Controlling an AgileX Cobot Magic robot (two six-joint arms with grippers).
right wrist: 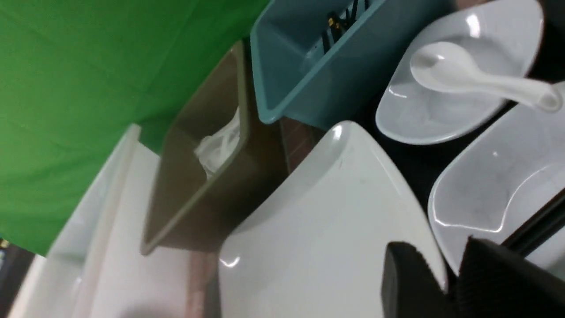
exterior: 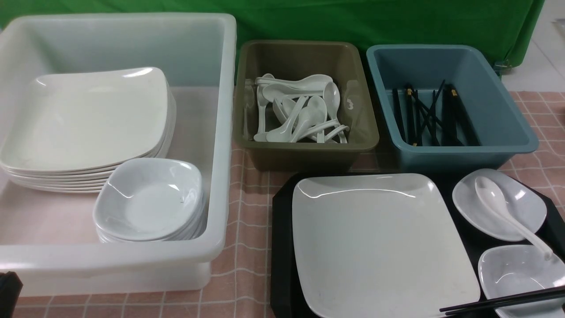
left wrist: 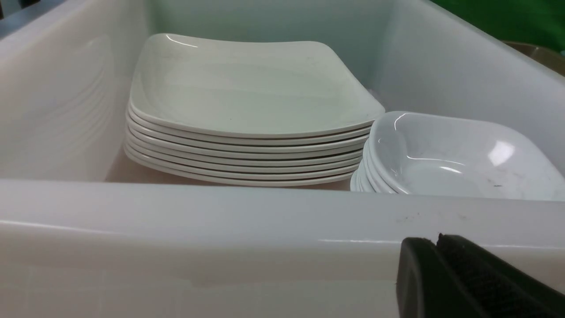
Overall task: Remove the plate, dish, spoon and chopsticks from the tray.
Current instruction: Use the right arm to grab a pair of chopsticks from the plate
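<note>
Right wrist view: the right claw (right wrist: 446, 265) is part open, clear of the plate (right wrist: 326, 229), with 1 black finger over the plate's white face and the other outside its edge.

In the left wrist view the left claw (left wrist: 435, 243) has its 2 fingers pressed together, holding nothing. It sits just outside the near wall of the white tub (left wrist: 220, 221).

The black tray (exterior: 280, 247) lies on the bench (exterior: 247, 265), which has a pink checked cover. Nearest on the tray, the chopsticks (exterior: 503, 302) lie side by side across the near dish (exterior: 516, 274), with 1 end close to the plate's corner. The plate lies flat and fills the tray's left part.

To its right, behind the near dish, is the far dish (exterior: 521, 207). The spoon (exterior: 507, 214) has its bowl in the far dish and its handle end on the near dish's rim.

To the left of the tray, the white tub holds a stack of plates (exterior: 88, 119) and, nearer, a stack of dishes (exterior: 150, 198).

Behind the tray stand the olive tub (exterior: 309, 150), with a heap of white spoons (exterior: 300, 110), and the blue tub (exterior: 463, 150), with black sticks (exterior: 423, 117) in it. A green cloth (exterior: 353, 22) hangs at the back.
</note>
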